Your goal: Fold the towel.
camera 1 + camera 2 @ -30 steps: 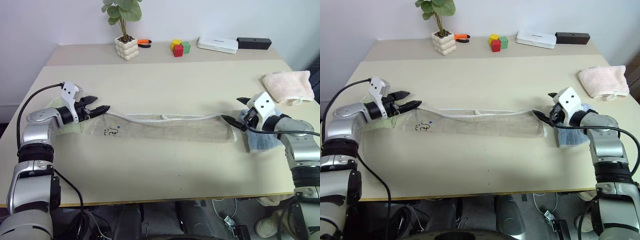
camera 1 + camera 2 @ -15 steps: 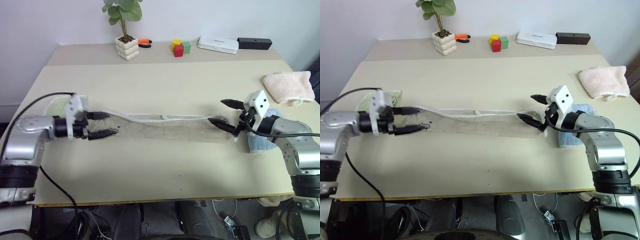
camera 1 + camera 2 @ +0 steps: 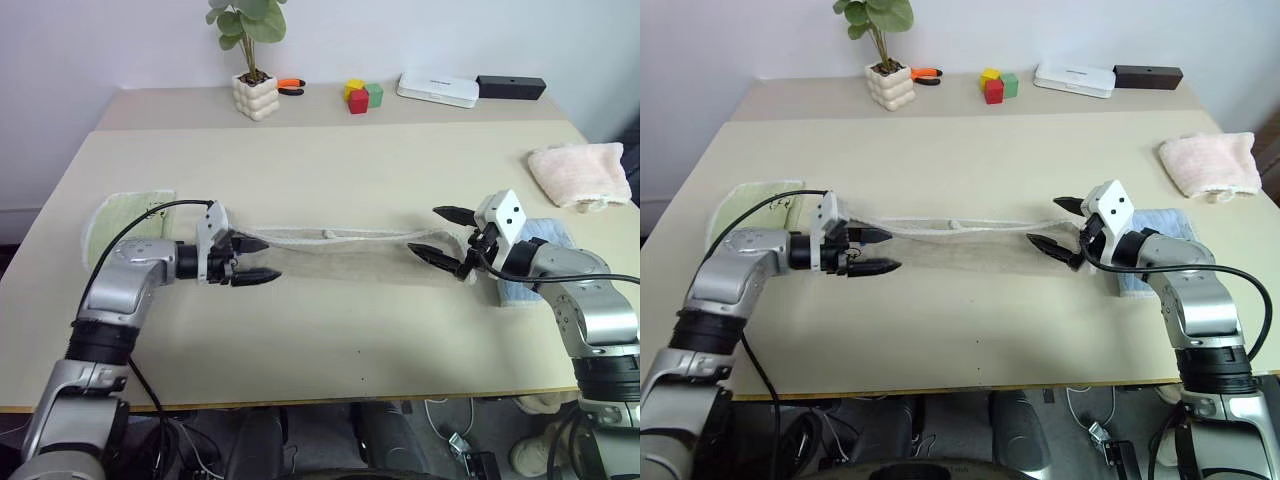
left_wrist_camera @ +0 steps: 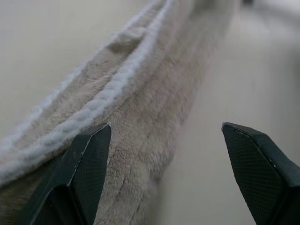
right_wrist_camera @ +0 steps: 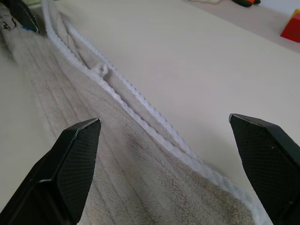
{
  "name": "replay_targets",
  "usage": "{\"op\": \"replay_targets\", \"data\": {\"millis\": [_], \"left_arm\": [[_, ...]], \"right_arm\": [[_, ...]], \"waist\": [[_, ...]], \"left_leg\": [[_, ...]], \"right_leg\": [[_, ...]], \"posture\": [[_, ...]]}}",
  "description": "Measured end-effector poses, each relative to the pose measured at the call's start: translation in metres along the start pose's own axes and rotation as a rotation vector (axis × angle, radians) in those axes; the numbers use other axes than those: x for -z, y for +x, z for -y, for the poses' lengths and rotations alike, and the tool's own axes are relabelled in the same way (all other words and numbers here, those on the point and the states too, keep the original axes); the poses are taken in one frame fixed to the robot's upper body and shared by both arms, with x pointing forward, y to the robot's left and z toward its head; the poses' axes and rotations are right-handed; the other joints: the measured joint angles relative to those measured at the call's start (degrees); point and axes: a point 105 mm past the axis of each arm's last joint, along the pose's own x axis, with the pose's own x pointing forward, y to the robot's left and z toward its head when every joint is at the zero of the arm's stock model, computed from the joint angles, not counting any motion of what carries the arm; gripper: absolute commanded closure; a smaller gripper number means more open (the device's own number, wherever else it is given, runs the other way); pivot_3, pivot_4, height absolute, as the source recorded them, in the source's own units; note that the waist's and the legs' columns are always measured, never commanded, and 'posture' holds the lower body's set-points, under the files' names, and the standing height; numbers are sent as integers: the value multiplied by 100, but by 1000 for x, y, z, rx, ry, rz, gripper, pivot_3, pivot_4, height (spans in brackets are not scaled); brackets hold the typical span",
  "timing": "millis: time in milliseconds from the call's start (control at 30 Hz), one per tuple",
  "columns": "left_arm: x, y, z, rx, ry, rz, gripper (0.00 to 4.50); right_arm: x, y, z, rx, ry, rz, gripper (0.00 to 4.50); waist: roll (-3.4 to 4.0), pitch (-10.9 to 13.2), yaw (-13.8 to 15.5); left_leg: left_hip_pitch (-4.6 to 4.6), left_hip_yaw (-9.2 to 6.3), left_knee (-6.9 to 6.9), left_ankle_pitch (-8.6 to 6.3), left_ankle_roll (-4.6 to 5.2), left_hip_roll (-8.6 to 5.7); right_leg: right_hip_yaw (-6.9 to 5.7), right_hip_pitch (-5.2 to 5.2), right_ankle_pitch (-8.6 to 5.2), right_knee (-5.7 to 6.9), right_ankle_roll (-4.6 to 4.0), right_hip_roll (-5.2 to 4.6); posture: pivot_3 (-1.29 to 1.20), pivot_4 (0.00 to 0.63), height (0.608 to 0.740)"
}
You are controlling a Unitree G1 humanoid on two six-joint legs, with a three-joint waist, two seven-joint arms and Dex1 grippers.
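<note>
long beige terry towel [image 3: 340,255], white corded edge; both jaws wide open, empty.

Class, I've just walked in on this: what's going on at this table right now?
A two-armed robot is working on a beige towel that lies in a long, narrow strip across the table. Its left gripper is at the towel's left end and its right gripper at the right end, both with jaws open and neither gripping the cloth yet. Other folded towels lie off to both sides.
</note>
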Motion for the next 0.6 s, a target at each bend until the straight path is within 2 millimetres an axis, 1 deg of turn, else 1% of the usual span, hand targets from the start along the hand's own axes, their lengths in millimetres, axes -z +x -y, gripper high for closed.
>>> {"op": "replay_targets", "data": {"millis": [67,133,267,433,600], "left_arm": [[-10,9,-1,10,-89,62,657],[-15,12,-2,2,-126,63,657],[-9,14,-2,3,-171,33,657],[4,17,4,30,-242,-16,657],[0,25,0,21,-267,17,657]], "right_arm": [[2,-1,0,3,2,-4,29],[6,-2,-1,10,3,-14,29],[7,-3,0,25,-4,-17,29],[3,-2,2,34,-16,-7,29],[1,-2,3,38,-26,-1,29]], "waist": [[-2,1,-1],[-1,1,-18],[0,1,-64],[-1,1,-20],[-1,1,2]], "left_leg": [[-1,-2,1,0,0,0],[3,-3,-3,0,0,0],[10,-2,-9,0,0,1],[8,-2,-8,0,0,1],[3,-2,-3,0,-1,-1]], "right_leg": [[-1,0,0,-1,0,0],[0,-1,0,0,0,1],[1,-1,0,3,-1,4],[1,-1,0,2,-1,3],[0,0,0,-2,-1,0]], "posture": [[0,150,740],[0,150,740],[0,150,740],[0,150,740],[0,150,740]]}}
